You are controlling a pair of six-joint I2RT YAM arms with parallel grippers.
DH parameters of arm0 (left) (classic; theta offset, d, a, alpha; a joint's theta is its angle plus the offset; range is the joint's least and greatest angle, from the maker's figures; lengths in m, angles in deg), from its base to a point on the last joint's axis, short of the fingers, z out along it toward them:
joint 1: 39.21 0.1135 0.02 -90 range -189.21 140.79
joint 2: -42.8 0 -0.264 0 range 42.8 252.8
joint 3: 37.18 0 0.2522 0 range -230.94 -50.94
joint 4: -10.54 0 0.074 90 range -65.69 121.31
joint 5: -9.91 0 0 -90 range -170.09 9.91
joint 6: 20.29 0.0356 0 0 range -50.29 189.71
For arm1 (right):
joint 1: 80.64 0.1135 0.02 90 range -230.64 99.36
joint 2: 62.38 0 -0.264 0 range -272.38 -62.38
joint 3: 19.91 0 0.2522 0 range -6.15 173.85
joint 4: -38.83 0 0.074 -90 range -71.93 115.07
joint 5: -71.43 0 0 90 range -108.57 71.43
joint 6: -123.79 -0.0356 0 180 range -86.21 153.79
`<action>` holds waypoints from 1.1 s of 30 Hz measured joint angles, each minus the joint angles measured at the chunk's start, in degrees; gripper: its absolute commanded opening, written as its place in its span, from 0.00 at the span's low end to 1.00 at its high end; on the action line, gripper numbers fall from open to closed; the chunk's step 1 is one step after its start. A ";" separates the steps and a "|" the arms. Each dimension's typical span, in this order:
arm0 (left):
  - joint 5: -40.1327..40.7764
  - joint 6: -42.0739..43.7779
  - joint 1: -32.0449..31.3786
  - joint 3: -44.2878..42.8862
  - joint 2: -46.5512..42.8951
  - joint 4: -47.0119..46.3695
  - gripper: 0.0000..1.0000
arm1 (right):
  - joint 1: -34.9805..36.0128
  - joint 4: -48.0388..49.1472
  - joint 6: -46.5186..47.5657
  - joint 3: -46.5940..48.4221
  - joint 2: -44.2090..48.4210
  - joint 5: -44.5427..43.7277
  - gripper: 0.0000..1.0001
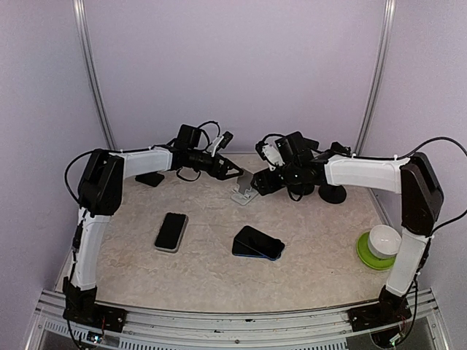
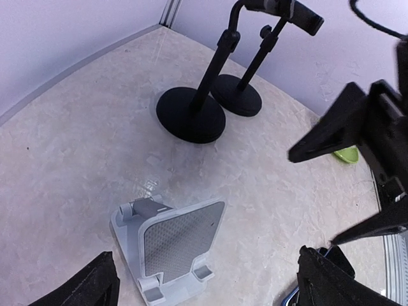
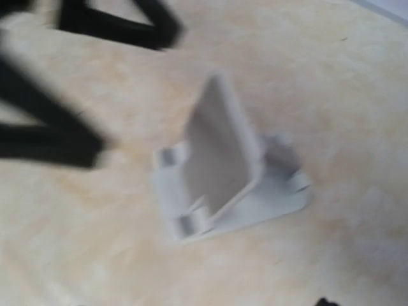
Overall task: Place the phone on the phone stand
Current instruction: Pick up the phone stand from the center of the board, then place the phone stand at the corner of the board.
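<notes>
The grey phone stand (image 1: 244, 189) sits empty at the back middle of the table, its rest tilted up. My left gripper (image 1: 230, 170) hovers just left of it, open; in the left wrist view the stand (image 2: 169, 245) lies between the wide-apart fingers (image 2: 83, 287). My right gripper (image 1: 263, 181) is close on the stand's right, and its fingers (image 2: 322, 135) stand spread with nothing between them. The right wrist view is blurred and shows the stand (image 3: 223, 172). Two phones lie flat nearer the front: a light-cased one (image 1: 171, 231) and a dark one in a blue case (image 1: 257, 243).
Two black round-based pole stands (image 2: 191, 116) (image 2: 237, 95) rise to the right of the phone stand. A white bowl (image 1: 384, 240) on a green plate (image 1: 367, 257) sits at the right edge. A black object (image 1: 149, 179) lies at the back left by the wall.
</notes>
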 measured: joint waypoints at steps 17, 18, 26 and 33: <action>-7.08 -2.62 -0.20 -5.95 10.23 -2.64 0.64 | 2.93 -0.31 -4.04 -14.82 17.38 1.42 0.83; -7.43 -2.71 -0.20 -5.95 10.36 -2.91 0.58 | 2.93 -0.28 -4.02 -14.82 18.03 1.27 0.83; -9.62 -4.17 -0.20 -5.95 10.97 -4.94 0.35 | 2.93 -1.36 -3.54 -14.82 19.50 -0.09 0.83; -10.95 -5.27 -0.20 -5.92 10.99 -6.19 0.04 | 2.93 -1.60 -3.30 -14.82 19.50 -0.96 0.83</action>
